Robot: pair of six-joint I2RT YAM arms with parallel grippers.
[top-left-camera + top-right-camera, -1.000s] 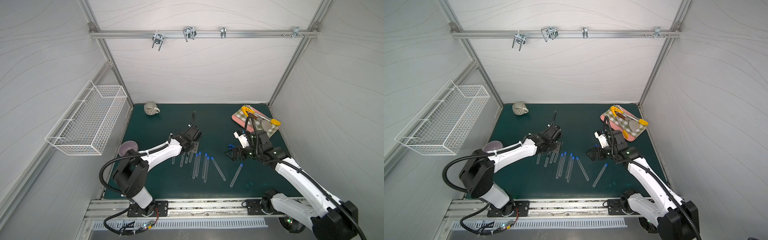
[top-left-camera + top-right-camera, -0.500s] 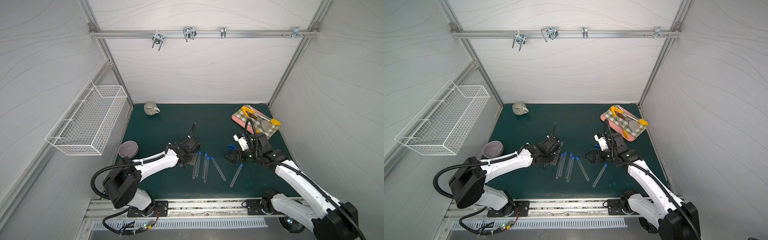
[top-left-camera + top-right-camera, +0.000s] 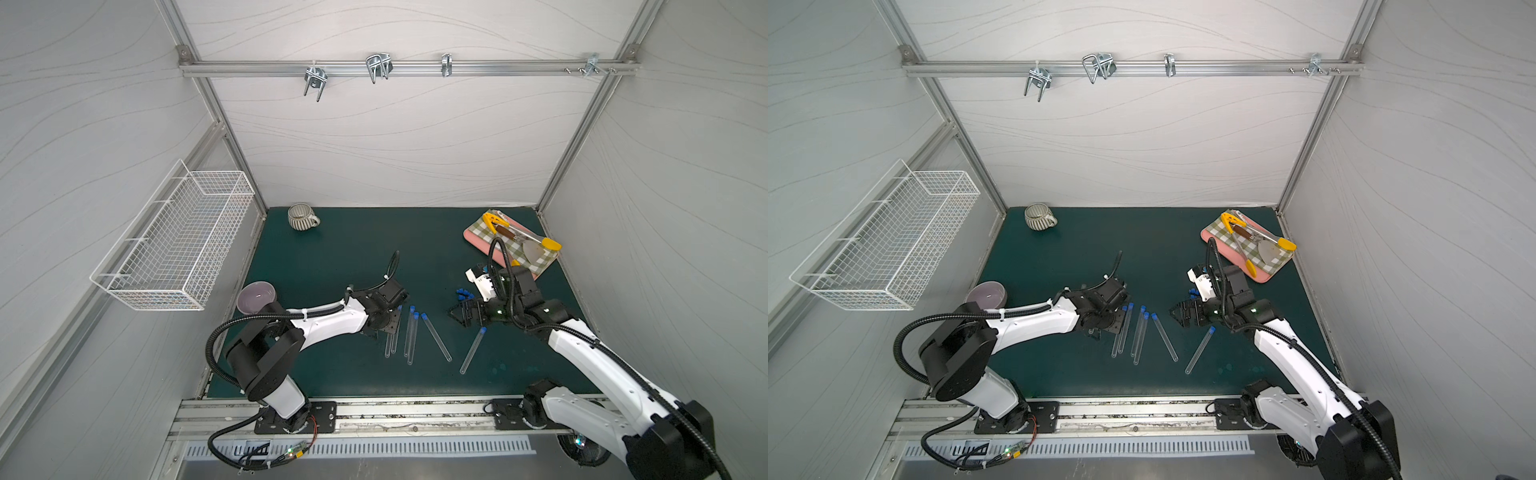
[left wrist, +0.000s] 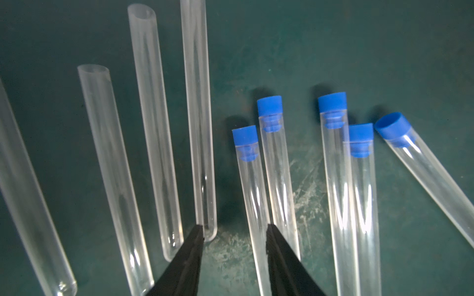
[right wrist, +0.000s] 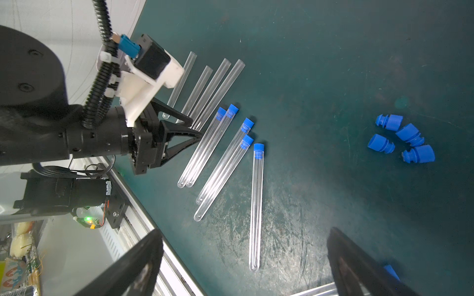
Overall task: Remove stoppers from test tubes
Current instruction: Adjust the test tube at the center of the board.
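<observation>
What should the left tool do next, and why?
Probably close on the capped tube lying just inside its open jaws. The left tool sits low over it, and its blue stopper is still in, so it needs holding first.

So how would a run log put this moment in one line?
left hand: open, low among test tubes | right hand: open, empty | loose stoppers: four | open tubes: four
</observation>
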